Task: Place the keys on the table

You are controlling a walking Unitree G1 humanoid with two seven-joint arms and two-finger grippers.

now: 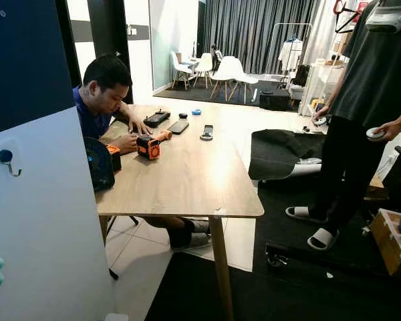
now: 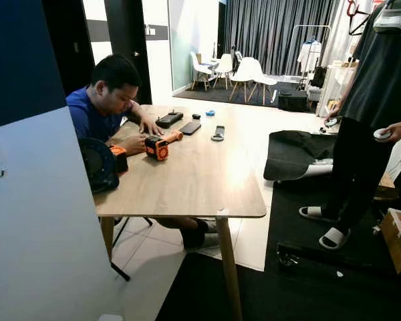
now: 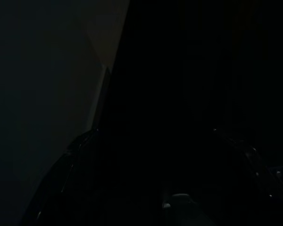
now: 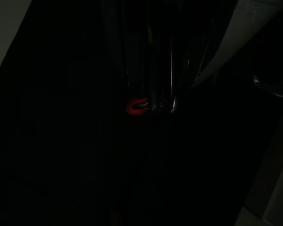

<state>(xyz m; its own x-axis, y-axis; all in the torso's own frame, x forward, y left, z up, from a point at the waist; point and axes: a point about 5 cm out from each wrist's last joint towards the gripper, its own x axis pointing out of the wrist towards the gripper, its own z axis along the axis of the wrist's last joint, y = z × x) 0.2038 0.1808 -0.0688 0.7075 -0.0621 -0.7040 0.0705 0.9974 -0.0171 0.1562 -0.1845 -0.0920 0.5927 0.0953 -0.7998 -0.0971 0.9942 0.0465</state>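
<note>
- Looking down across a wooden table (image 1: 187,180), with the near corner leg (image 1: 222,267) planted where tile meets dark carpet.
- Seated person (image 1: 103,100) in a blue shirt leans over the far left side of the table, both hands by an orange-and-black tool (image 1: 149,146).
- Just beside that tool, at the left edge, sits a round black fan-like device (image 1: 100,164).
- Further back on the table: a black case (image 1: 157,118), a dark phone (image 1: 178,127), a small blue item (image 1: 196,112), and a dark remote-shaped thing (image 1: 207,132), all apart from one another.
- Standing person (image 1: 367,100) in a grey shirt and white slides is on the right, a small white object in each hand.
- White panel (image 1: 47,227) with a hook (image 1: 8,160) blocks the near left.
- White chairs (image 1: 227,70) and dark curtains stand at the back of the room.
- Right wrist view is very dark: the right gripper (image 4: 155,101) shows as faint vertical glints, and at its tip a small red shape (image 4: 136,106) sits touching the fingers.
- That red shape may be part of the keys, but it is too dim to say; whether the fingers are clamped or parted, I cannot tell.
- Left wrist view is darker still: the left gripper (image 3: 170,155) shows as faint finger outlines only, and its state cannot be told.
</note>
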